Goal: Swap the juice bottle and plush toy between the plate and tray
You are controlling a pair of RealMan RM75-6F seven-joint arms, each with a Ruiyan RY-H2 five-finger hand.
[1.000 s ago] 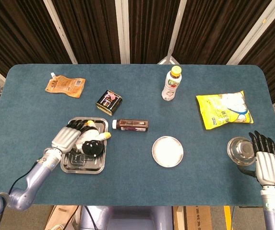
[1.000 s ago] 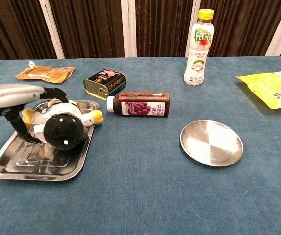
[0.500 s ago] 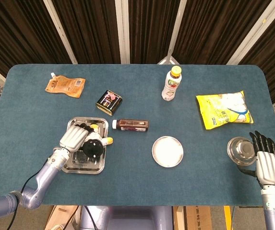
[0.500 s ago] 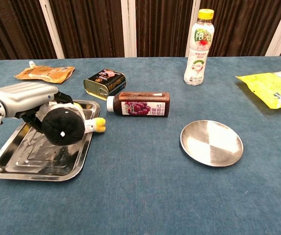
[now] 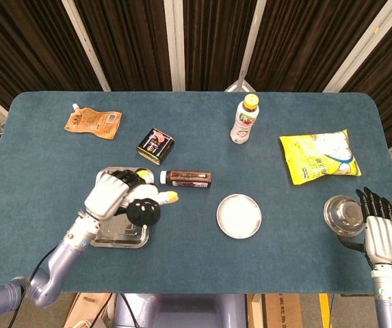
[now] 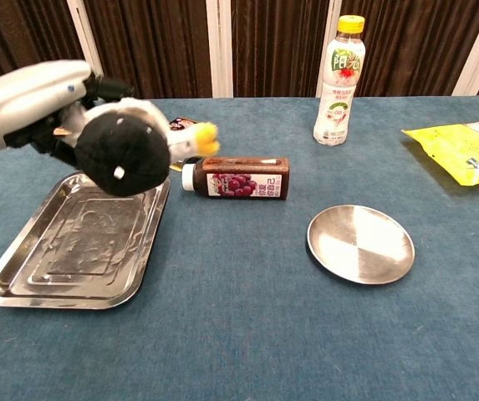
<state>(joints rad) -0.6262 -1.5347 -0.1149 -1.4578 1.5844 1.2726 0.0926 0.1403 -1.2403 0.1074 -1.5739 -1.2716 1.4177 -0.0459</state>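
Since the frames a second ago we have lifted the plush toy [image 6: 130, 144] out of the tray [image 6: 72, 251]: it lay on the tray floor then, and now it hangs clear above the tray's far right part, one yellow-tipped limb pointing toward the juice bottle [image 6: 237, 177]. Our left hand [image 5: 107, 195] wraps the toy from behind, fingers curled around its white body, the forearm reaching in from the lower left of the head view. Our right hand [image 5: 382, 231] has not moved; it rests at the table's [image 5: 182, 266] near right edge, fingers extended together and holding nothing, just beside a small steel bowl [image 5: 343, 214]. The tray now carries nothing on its ribbed floor. The juice bottle lies on its side on the cloth, white cap toward the tray, between tray and plate [image 6: 361, 243] and touching neither; the plate is bare too. Farther back we see a dark tin [image 5: 156, 145] behind the toy, an orange pouch [image 5: 93, 121] at the far left, an upright yellow-capped drink bottle [image 6: 340, 80], and a yellow snack bag [image 5: 319, 156] at the right.
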